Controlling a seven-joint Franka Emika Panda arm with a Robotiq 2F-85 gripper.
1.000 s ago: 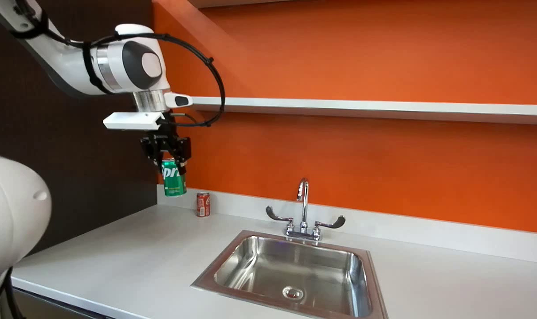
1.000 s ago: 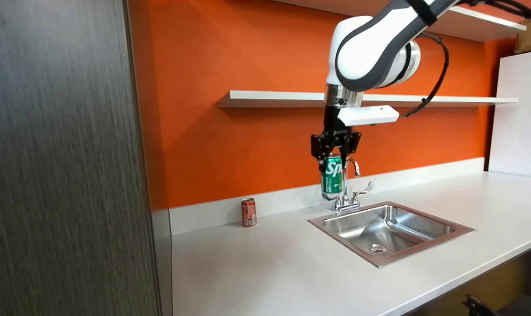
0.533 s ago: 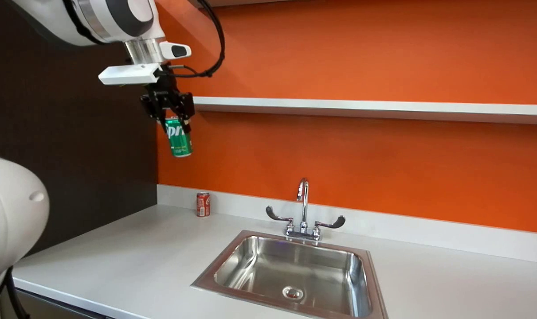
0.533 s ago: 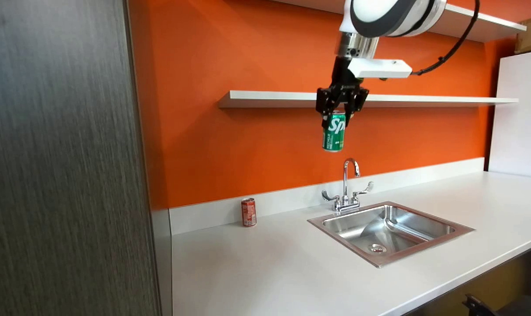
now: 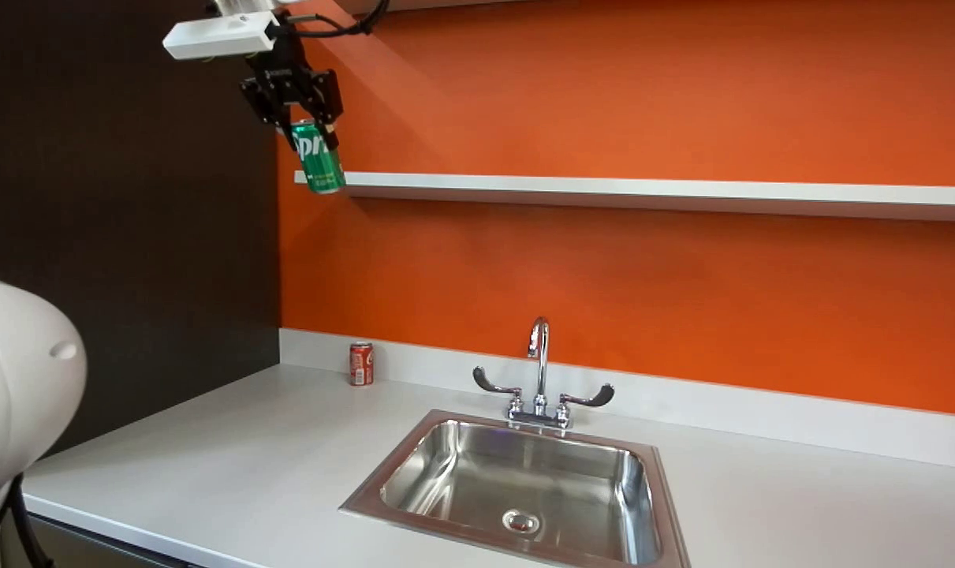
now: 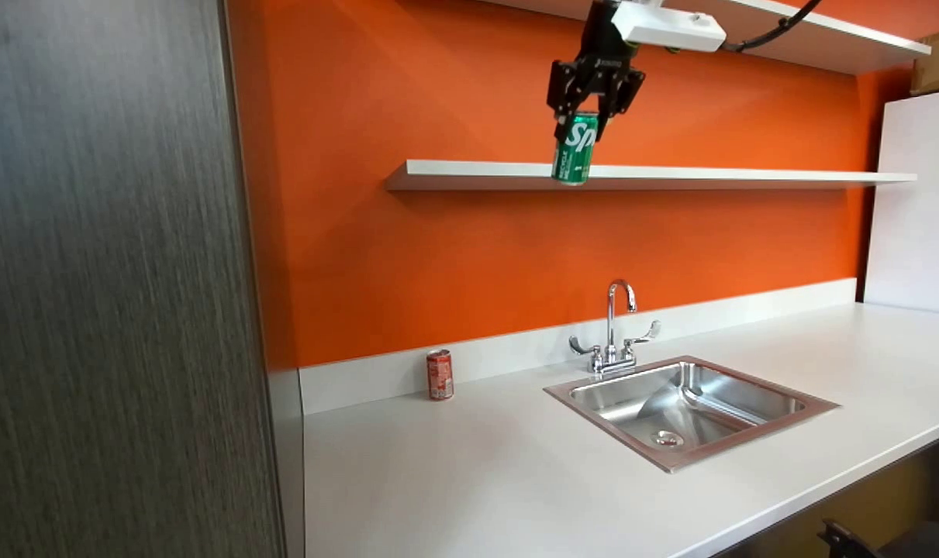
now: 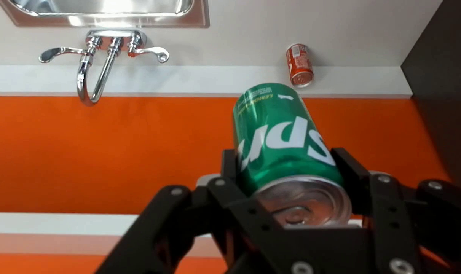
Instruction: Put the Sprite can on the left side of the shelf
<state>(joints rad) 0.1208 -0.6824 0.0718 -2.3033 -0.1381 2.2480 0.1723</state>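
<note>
The black two-fingered tool (image 6: 580,133) is grasping the small green cylindrical metal Sprite can (image 6: 572,164) near its upper end. The Sprite can is hanging slightly tilted, its lower end overlapping the long thin white shelf (image 6: 709,175) in both exterior views; whether they are touching is not showing. In an exterior view, a small red cylindrical metal can (image 6: 440,375) is standing on the white table (image 6: 469,480) at seven o'clock from the Sprite can, and a rectangular steel sink (image 6: 630,439) with a curved chrome faucet (image 6: 610,333) is lying at five o'clock.
</note>
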